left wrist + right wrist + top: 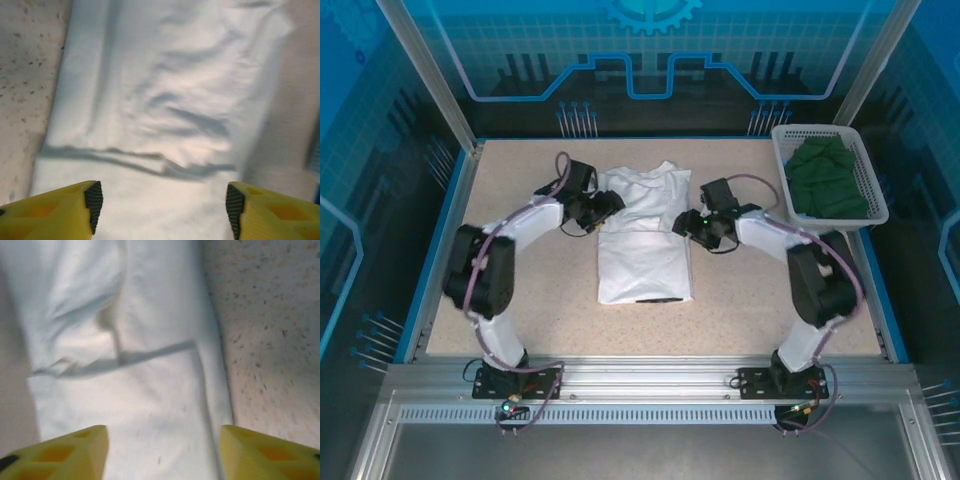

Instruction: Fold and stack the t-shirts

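1. The white t-shirt (643, 240) lies flat in the middle of the desk (560, 310). It is folded into a narrow strip running near to far, with a crosswise fold edge and soft wrinkles in its far half.
2. The dark green t-shirt (828, 180) sits bundled in the white lattice basket (817, 130) at the far right, well apart from the white one.

No lettering or number can be read anywhere. The translucent blue back wall panel (740, 50) carries a gear-shaped emblem (650, 12) and circuit-style lines drawn in lighter blue, without any words
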You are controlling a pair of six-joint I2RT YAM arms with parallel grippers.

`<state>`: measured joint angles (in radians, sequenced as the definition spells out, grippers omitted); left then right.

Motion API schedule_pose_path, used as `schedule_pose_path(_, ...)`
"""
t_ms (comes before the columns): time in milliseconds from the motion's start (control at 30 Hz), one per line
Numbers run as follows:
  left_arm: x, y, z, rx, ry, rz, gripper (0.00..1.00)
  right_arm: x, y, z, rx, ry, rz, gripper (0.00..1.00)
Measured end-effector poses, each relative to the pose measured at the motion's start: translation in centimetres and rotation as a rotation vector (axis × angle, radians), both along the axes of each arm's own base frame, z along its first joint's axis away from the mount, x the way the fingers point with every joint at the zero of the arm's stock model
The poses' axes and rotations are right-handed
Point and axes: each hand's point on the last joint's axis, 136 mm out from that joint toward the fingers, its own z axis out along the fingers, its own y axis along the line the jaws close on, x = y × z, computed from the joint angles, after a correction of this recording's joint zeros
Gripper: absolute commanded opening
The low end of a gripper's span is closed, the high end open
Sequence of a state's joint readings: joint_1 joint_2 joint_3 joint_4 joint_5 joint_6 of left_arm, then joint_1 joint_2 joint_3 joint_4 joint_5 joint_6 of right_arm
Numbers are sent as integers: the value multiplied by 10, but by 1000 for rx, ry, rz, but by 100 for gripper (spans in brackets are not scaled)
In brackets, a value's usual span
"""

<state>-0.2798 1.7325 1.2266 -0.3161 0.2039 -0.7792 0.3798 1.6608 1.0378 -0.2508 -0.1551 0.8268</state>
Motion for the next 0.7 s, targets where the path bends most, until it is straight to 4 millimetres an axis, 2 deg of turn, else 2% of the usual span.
schedule_pose_path(33, -9, 2, 19, -9, -41, 0, 70, -7, -2, 12, 15, -38, 4, 72)
schedule_pose_path(100, -32, 5, 44, -25, -97, -8, 69, -21, -4, 26, 46, -94, 28, 72)
schedule_pose_path(167, -59, 5, 48, -33, -111, -29, 68, -38, -3, 24, 73, -97, 66, 72)
schedule_pose_path(233, -90, 5, 32, -29, -72, -56, 64, -61, -3, 5, 80, -54, 103, 73)
schedule_pose_path(333, -144, 5, -15, -15, 56, -106, 54, -110, -4, -29, 49, 45, 171, 72)
schedule_pose_path(367, -160, 6, -29, -15, 97, -121, 50, -126, -2, -36, 35, 67, 202, 72)
schedule_pose_path(433, -185, 10, -51, -12, 164, -132, 49, -145, 2, -38, 13, 77, 252, 72)
schedule_pose_path(500, -199, 14, -64, -16, 202, -130, 49, -150, 7, -33, -5, 49, 281, 69)
schedule_pose_path(567, -203, 15, -68, -19, 215, -126, 48, -150, 8, -31, -16, 30, 287, 65)
schedule_pose_path(700, -196, 9, -73, -50, 200, -118, 42, -152, 7, -49, -77, 74, 283, 59)
